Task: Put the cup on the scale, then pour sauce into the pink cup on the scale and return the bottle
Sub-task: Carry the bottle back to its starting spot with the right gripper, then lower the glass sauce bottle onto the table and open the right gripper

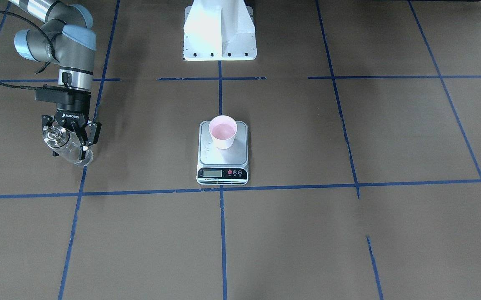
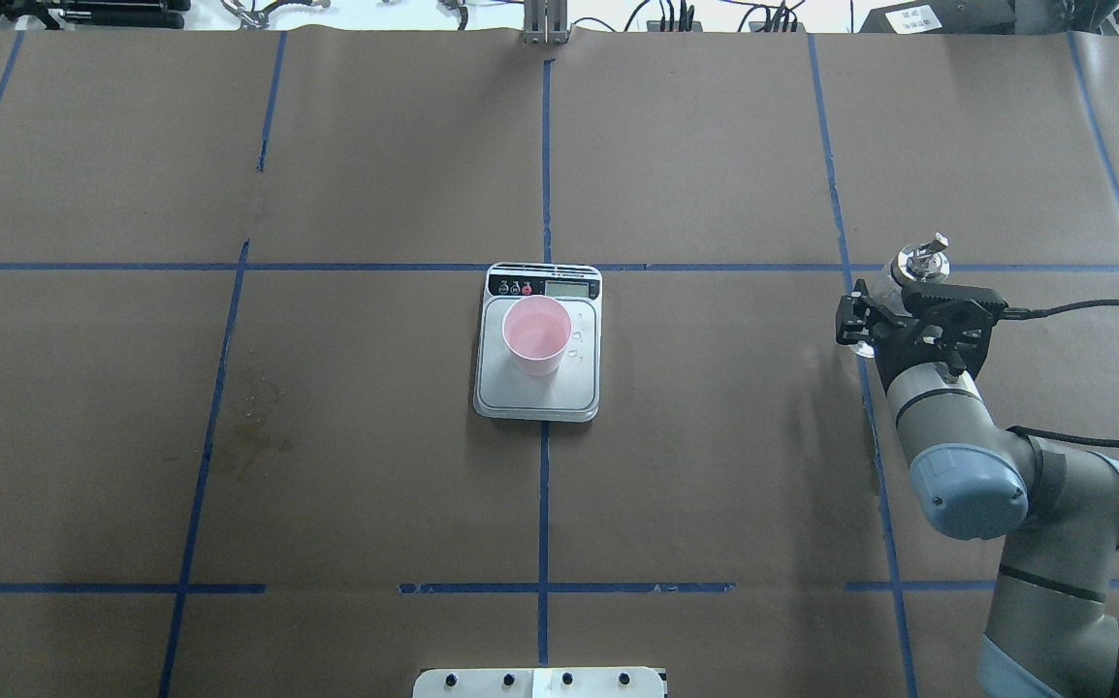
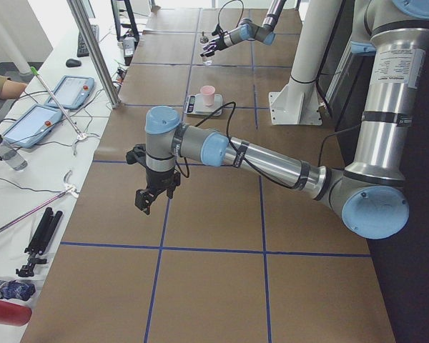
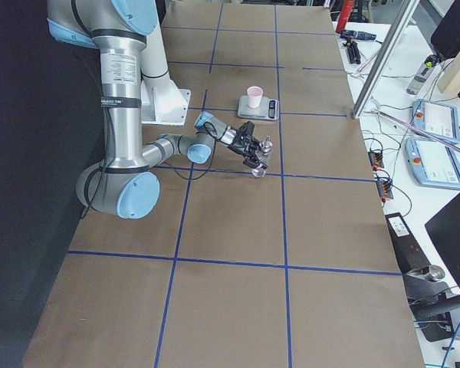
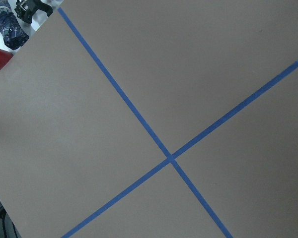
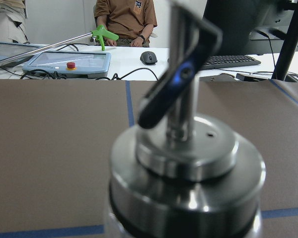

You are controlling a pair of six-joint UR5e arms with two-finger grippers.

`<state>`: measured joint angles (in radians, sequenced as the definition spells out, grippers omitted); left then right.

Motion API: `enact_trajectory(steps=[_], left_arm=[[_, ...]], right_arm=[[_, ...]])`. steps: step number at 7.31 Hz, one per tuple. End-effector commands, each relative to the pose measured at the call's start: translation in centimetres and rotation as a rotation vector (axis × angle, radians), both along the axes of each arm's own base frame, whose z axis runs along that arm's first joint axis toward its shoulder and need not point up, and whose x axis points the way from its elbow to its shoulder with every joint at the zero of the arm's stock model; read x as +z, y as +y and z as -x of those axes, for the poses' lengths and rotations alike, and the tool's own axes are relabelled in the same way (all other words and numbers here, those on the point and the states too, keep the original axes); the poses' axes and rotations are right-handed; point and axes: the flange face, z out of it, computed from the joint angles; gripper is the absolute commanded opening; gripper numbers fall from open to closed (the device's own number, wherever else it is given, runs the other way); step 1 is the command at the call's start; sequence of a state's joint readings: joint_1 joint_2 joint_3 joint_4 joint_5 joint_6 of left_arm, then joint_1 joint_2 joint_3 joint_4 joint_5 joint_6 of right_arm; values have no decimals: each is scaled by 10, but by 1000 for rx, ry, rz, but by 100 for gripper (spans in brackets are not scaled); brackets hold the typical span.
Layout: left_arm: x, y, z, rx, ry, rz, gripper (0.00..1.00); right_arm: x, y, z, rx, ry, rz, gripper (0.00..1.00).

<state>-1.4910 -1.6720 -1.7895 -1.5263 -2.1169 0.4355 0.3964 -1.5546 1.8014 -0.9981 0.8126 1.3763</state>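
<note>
Fingers [image 1: 87, 139] of right gripper [image 1: 69, 143]: clamped on bottle [image 1: 56, 137], low over table [image 1: 307, 233], well apart from cup [image 1: 222, 132] seated on scale [image 1: 233, 157].
Handling: bottle is to be kept upright, lowered until seated, then released.
Views: spout [image 6: 181, 74] is detailed by right wrist view; bottle base only by exterior views.
Left gripper [image 3: 149, 199]: fingers spread fully open.
</note>
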Motion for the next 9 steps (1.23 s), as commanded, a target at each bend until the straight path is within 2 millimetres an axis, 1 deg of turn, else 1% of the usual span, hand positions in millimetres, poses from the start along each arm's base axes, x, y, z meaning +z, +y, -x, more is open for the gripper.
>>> enact_trajectory(steps=[1, 3, 5, 9], left_arm=[[0, 0, 0, 0, 0, -1, 100], [0, 0, 0, 0, 0, -1, 100], [0, 0, 0, 0, 0, -1, 100], [0, 0, 1, -1, 0, -1, 100]], right_arm=[[4, 5, 3, -14, 5, 7, 0], [8, 9, 4, -23, 12, 10, 0], [1, 11, 3, -27, 0, 7, 0], [2, 16, 8, -39, -3, 9, 0]])
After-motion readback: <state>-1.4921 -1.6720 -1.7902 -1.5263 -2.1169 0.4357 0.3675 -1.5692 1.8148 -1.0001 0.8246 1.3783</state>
